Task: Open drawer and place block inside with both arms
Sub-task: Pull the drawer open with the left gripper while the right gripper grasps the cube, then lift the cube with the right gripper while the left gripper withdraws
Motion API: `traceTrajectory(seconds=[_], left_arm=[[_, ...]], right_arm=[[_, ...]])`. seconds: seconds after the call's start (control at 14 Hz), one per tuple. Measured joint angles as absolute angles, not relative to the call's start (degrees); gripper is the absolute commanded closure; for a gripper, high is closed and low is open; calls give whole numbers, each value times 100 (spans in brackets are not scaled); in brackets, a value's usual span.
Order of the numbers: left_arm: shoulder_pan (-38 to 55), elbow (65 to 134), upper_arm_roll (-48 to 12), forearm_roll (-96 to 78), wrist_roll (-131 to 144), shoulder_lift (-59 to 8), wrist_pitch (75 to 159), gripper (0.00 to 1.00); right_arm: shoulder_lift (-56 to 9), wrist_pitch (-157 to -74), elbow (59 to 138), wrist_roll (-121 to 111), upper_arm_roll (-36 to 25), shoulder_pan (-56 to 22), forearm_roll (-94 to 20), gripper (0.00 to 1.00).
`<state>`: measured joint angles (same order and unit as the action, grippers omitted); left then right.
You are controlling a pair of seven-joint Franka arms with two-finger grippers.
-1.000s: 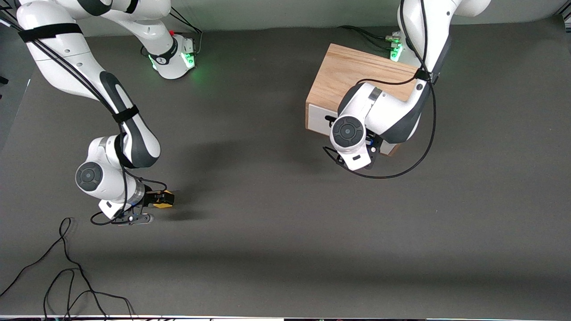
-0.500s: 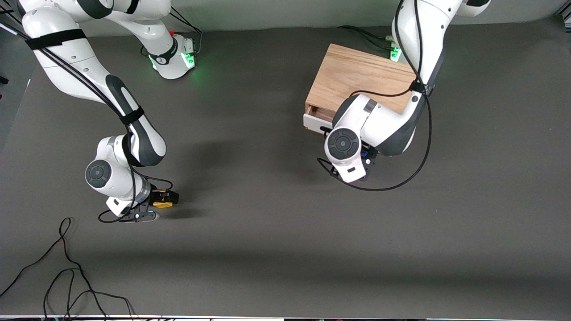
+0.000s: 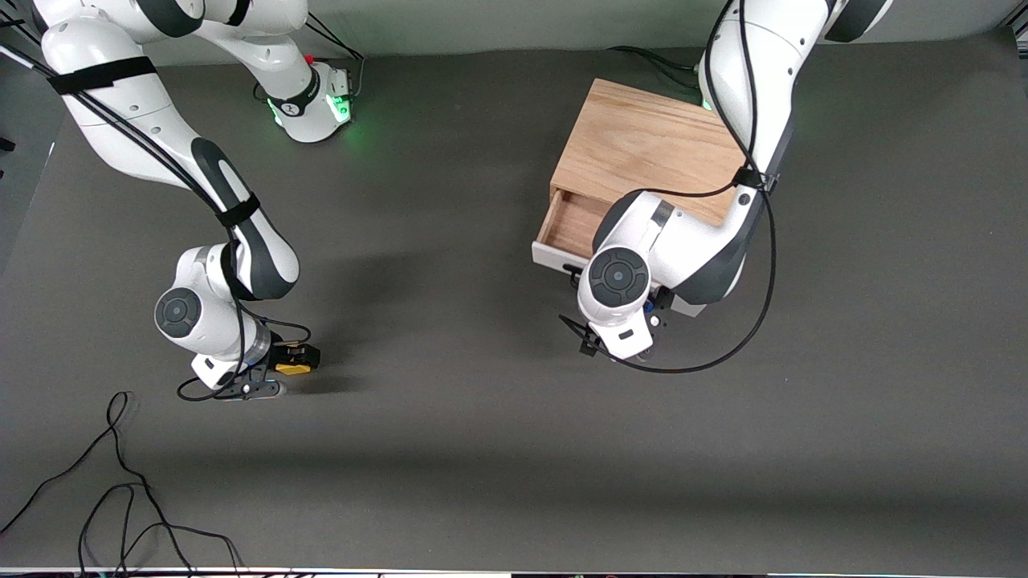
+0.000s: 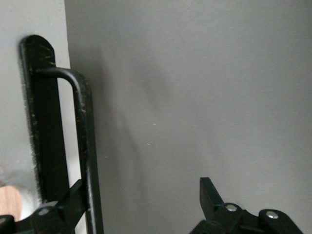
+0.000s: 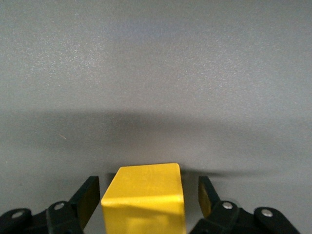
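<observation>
The light-wood cabinet (image 3: 642, 144) stands near the left arm's base. Its drawer (image 3: 574, 225) is pulled partly out toward the front camera, with the wooden interior showing. The white front panel (image 3: 552, 258) carries the black wire handle (image 4: 84, 141). My left gripper (image 4: 141, 187) is open, with one finger (image 4: 73, 200) tucked against the handle; in the front view it is hidden under its wrist (image 3: 617, 277). The yellow block (image 3: 293, 368) lies on the table toward the right arm's end. My right gripper (image 5: 147, 187) is open and straddles the block (image 5: 144, 195), with small gaps on both sides.
Loose black cables (image 3: 120, 482) lie on the table near the front camera's edge, at the right arm's end. A black cable loop (image 3: 723, 337) hangs off the left arm beside the drawer. The dark mat (image 3: 450, 337) lies bare between the block and the drawer.
The drawer has gone from shut to partly open, drawn toward the front camera with the left wrist. The right gripper has shifted slightly around the block.
</observation>
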<state>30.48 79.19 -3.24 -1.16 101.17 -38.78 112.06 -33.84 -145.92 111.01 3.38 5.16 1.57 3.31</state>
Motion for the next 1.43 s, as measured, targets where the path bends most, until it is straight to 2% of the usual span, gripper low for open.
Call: traceTrajectory(seconds=[0.14,0.5,0.71,0.93,1.21,1.43], left_arm=[[3018,7801,-324,-116,10118,-3903,11276,0],[3012,7731,-327,-114,10118,-3951,11712,0],[3012,7638,-329,-19,10117,-3980,11873,0],[2876,7052,-284,387,9825,-3957,11739,0],[2179,6388,-272,364,7814,-3602,10487,0],[1524,6327,-275,218,6048,-3046,9405,0]], right_arm=[[-3388,-14609,11104,338,516,157,331,34],[-3390,-14611,11104,195,508,159,331,72],[-3390,-14611,11104,172,507,159,331,99],[-3390,-14612,11100,162,503,161,331,100],[-3361,-14576,10998,160,498,169,331,100],[-3173,-13696,10571,179,512,155,328,100]])
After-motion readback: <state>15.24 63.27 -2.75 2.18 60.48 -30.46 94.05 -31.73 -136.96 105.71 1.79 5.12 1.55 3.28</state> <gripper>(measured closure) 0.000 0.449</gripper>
